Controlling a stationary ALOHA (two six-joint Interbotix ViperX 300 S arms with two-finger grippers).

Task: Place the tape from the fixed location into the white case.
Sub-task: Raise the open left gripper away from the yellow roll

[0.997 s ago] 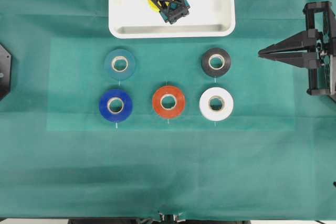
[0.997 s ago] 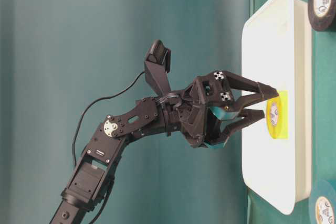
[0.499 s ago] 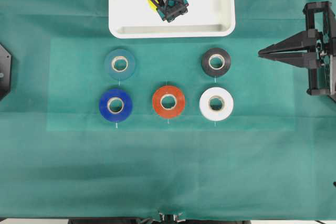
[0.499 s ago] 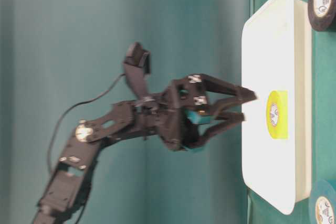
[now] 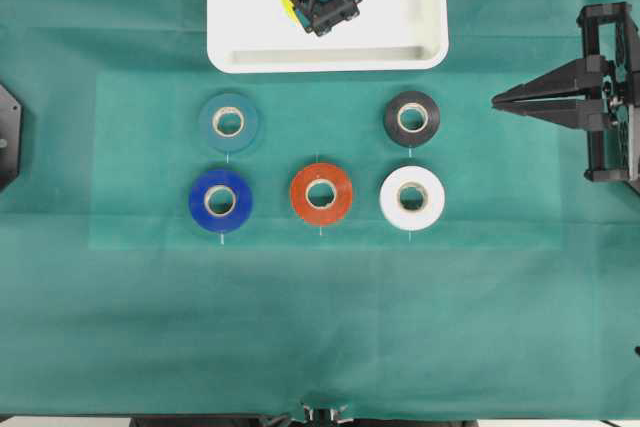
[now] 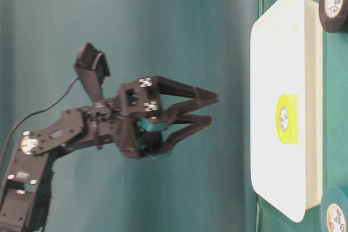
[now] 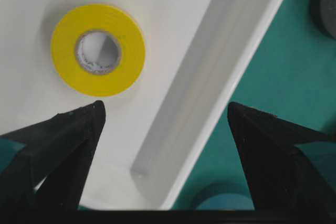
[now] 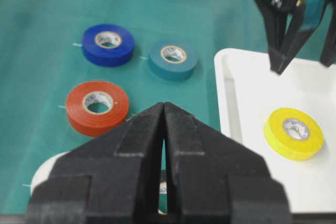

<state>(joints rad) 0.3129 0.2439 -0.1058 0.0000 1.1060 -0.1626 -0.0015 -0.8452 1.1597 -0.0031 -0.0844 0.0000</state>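
Note:
The yellow tape [image 7: 134,51] lies flat on the floor of the white case [image 5: 330,59], free of any grip. In the right wrist view the tape [image 8: 278,136] sits near the case's left wall [image 8: 231,103]. My left gripper [image 6: 213,108] hangs well above the case, open, with nothing between its fingers. From overhead the left gripper [image 5: 320,2] covers most of the tape, and only a yellow sliver [image 5: 288,2] shows. At the right edge of the cloth, my right gripper [image 5: 497,102] rests shut and empty.
Several other rolls lie on the green cloth in front of the case: teal [image 5: 228,122], black [image 5: 411,118], blue [image 5: 220,200], orange-red [image 5: 321,193] and white [image 5: 412,197]. The case's raised rim [image 7: 247,51] stands between the tape and these rolls.
The left gripper, whose open fingers stood around the tape a second ago, has lifted straight away from the case. The tape has stayed put and the right arm has not moved.

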